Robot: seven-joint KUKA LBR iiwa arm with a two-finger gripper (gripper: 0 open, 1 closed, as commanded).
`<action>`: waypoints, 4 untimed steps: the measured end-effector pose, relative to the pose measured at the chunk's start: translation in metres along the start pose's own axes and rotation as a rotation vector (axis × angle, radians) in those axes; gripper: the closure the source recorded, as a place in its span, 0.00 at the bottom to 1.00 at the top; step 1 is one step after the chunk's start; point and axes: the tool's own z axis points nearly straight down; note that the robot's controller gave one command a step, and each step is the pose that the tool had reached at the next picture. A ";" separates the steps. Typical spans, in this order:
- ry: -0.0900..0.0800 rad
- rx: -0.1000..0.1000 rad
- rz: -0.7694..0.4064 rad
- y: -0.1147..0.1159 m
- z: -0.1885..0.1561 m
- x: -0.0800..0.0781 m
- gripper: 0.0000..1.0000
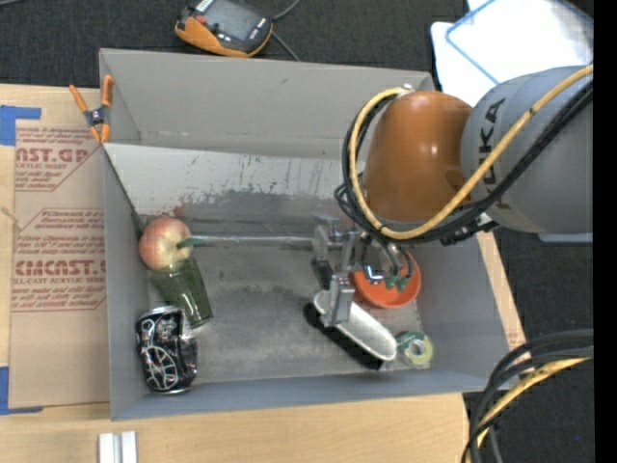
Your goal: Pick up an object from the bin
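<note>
Grasping step, I think: the gripper (337, 302) is at the white-and-black oblong thing (366, 334), in the front-right corner of the bin (241, 99) (its width I cannot tell); next it needs a firm closing.

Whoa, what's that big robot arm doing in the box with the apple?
The robot arm is stretched into the grey bin from the right. Its gripper hangs low on the bin's right side, just over a white and black brush-like thing next to an orange round thing. The apple, a green see-through thing and a black crumpled thing lie apart at the left. Nothing looks lifted yet.
</note>
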 end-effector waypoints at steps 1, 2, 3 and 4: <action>-0.006 0.000 0.001 -0.001 -0.003 -0.001 0.00; 0.000 0.001 0.062 -0.086 0.120 -0.015 0.00; -0.017 0.000 -0.191 -0.109 0.071 0.014 0.00; -0.008 0.001 -0.414 -0.149 0.087 0.050 0.00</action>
